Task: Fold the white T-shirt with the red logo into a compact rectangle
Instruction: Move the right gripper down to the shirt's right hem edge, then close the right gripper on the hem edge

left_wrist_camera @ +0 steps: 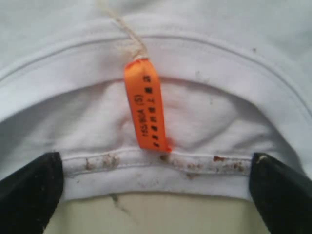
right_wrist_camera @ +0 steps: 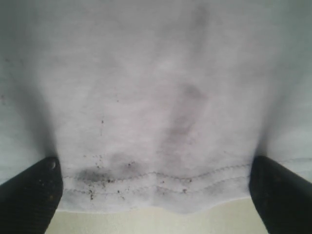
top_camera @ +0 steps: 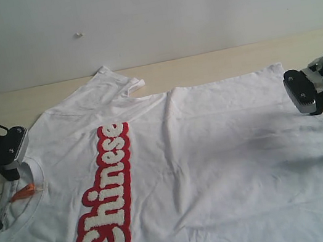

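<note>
T-shirt [top_camera: 231,159] is spread flat on the pale table [top_camera: 232,58], lying sideways to the outside camera: collar [top_camera: 34,181] at 9 o'clock, bottom hem [right_wrist_camera: 156,183] at 3 o'clock, one sleeve [top_camera: 114,82] poking out at 12. The red logo [top_camera: 108,212] runs from about 7 o'clock up toward the middle-left, face up.

Nothing's folded yet, so I'd call this the very first step, lining up for the grab. Left gripper [left_wrist_camera: 156,192] sits at the collar with its jaws spread wide on either side of the collar edge, the orange neck tag [left_wrist_camera: 145,105] right in front of it. Right gripper [right_wrist_camera: 156,195] is doing the same thing at the hem, jaws gaping either side of the double stitch line. Neither one has hold of any cloth.

Next move, my guess: both need to get a finger under the edge and pinch. At the collar there are two layers, so catching both matters. Then the arms have to move together or the shirt skews.
</note>
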### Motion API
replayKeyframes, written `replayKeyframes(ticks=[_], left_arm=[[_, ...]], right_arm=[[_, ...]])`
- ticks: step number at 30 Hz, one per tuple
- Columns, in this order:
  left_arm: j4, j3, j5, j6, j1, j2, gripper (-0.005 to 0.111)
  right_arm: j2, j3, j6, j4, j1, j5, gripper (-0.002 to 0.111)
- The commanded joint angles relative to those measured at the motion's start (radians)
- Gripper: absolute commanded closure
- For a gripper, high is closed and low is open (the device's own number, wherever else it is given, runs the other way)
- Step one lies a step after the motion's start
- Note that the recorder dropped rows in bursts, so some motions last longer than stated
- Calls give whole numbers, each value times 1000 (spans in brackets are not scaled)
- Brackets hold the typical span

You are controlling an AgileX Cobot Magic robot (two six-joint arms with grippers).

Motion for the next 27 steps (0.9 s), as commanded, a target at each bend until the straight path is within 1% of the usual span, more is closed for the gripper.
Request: replayKeyframes(ticks=[1,17,20,23,27], left_arm=[[0,1,5,-3,2,22,1],[0,1,5,-3,2,22,1],[0,1,5,-3,2,22,1],[0,1,5,-3,2,22,1],[0,1,5,-3,2,22,1]], right_arm=[[19,-1,-9,-9,-4,-21,4],[19,-1,-9,0,-4,-29,4],[19,-1,-9,-1,-4,-56,4],[17,-1,33,-10,-4,-47,4],[-11,-1,11,-8,-4,-44,4]])
